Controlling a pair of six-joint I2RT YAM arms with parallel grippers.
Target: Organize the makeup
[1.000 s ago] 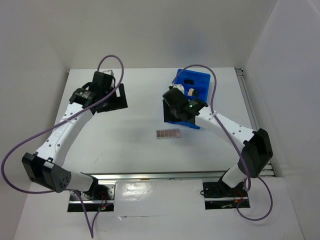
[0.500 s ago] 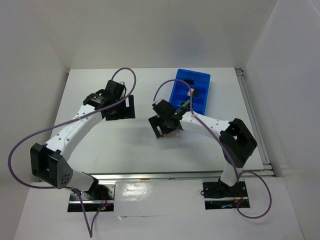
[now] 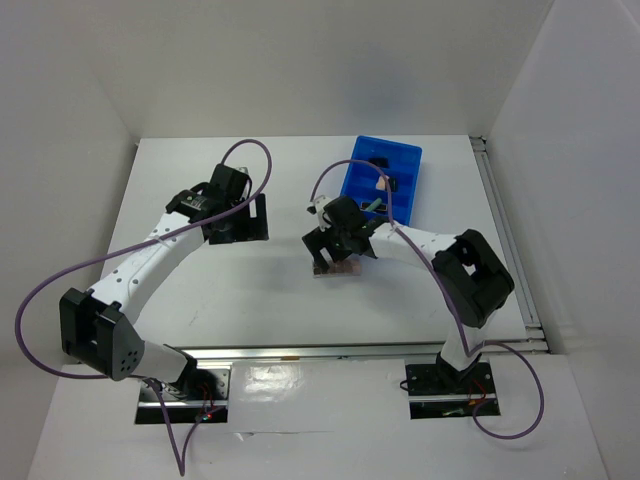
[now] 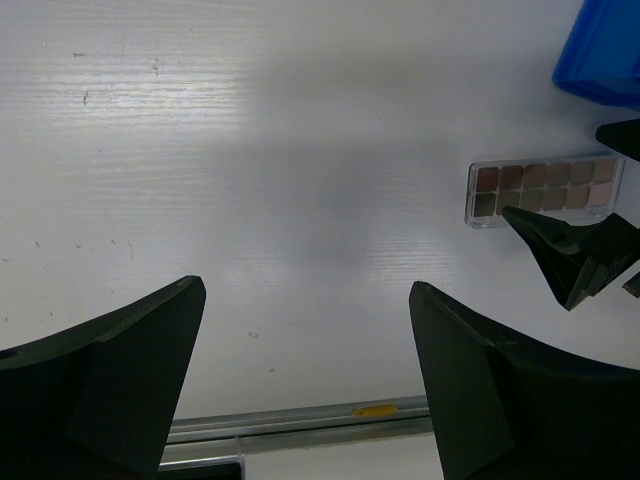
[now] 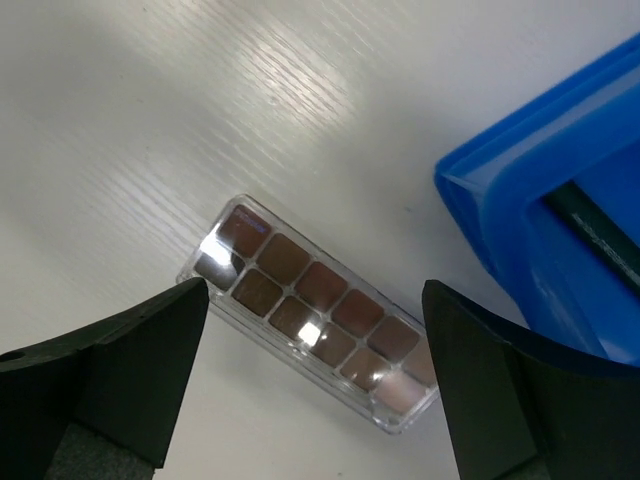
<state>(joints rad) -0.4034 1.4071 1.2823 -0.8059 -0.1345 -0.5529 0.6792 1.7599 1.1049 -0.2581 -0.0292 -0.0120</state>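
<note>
hovering with wide-open right gripper (image 5: 316,286) over the palette (image 5: 315,318) beside the bin (image 5: 500,235); next, lowering and closing on it.

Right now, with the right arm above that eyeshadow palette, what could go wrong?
The palette lies flat on the table, diagonal between the open right jaws, so they might catch only corners and twist it. The blue bin wall sits close beside it; a jaw could bump it.

Probably a robotics lab, plain white enclosure walls (image 3: 330,60), white table (image 3: 250,290), metal mounting rail (image 3: 330,352)
</note>
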